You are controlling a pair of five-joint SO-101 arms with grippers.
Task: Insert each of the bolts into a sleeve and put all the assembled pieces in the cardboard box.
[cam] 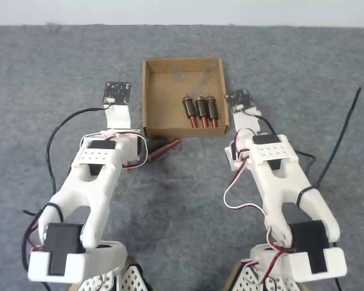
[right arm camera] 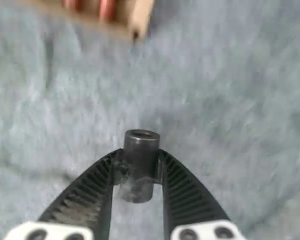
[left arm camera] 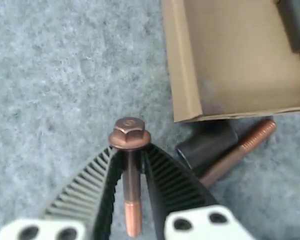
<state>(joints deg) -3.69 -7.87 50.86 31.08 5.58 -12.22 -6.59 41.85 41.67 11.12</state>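
My left gripper (left arm camera: 131, 152) is shut on a copper bolt (left arm camera: 131, 175); its hex head (left arm camera: 129, 134) stands out past the fingertips. It hangs just off the near left corner of the cardboard box (left arm camera: 185, 75). A dark sleeve (left arm camera: 207, 146) with a bolt next to it lies on the carpet beside that corner, also seen from above (cam: 164, 147). My right gripper (right arm camera: 140, 156) is shut on an empty dark sleeve (right arm camera: 139, 165), above the carpet near the box's right front corner (right arm camera: 135, 17). Three assembled pieces (cam: 200, 110) lie side by side inside the box (cam: 150, 97).
Grey carpet (cam: 182, 200) covers the table. The left arm (cam: 100, 176) and the right arm (cam: 279, 170) stand on either side of the box's front wall. A black cable (cam: 340, 139) trails at the right, with open carpet between the arms.
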